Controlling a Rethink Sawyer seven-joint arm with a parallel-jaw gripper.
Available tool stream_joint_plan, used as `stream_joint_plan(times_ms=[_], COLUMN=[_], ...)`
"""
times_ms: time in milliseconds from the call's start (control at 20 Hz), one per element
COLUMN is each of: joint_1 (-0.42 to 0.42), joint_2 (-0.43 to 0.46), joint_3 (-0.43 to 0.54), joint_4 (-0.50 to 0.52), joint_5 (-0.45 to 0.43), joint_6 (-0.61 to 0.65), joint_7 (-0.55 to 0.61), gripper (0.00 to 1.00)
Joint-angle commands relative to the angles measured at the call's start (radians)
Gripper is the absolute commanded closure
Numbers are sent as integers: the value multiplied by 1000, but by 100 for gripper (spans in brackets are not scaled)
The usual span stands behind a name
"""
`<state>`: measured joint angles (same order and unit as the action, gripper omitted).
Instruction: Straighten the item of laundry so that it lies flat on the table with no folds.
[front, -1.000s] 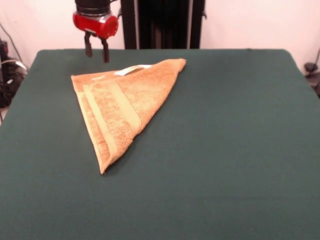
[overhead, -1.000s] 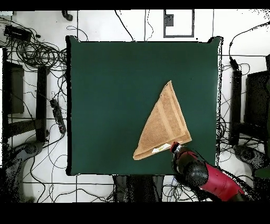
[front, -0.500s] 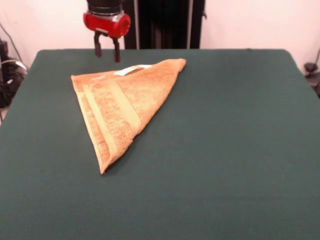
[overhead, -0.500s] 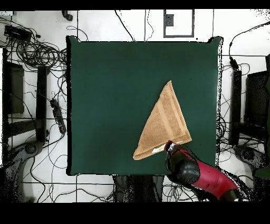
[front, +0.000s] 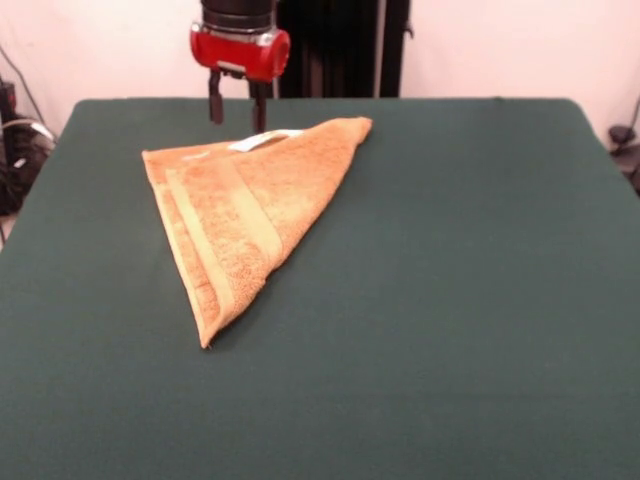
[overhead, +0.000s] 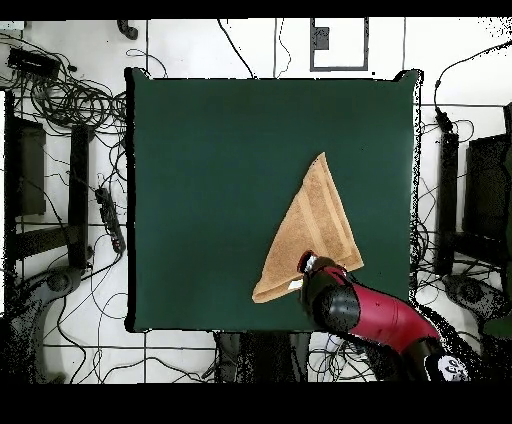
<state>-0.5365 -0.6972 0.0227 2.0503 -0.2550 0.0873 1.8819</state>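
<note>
Right now the fingers (front: 236, 109) hang apart and empty, just above the folded towel's (front: 240, 215) white tag (front: 264, 139) edge.

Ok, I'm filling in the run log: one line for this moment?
towel: folded into a triangle, not flat | pincer: open, empty, above the towel's tagged edge | table: nothing else on it
</note>
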Motion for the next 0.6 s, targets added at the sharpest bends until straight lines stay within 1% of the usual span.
stream_joint_plan(times_ms=[50,400,600], joint_1=[34,20,14], joint_2=[13,68,78], joint_3=[132,160,171], joint_4=[-132,-185,-202], joint_5=[57,26,17], joint_6=[146,139,150], joint_7=[62,36,25], gripper=[0,0,0])
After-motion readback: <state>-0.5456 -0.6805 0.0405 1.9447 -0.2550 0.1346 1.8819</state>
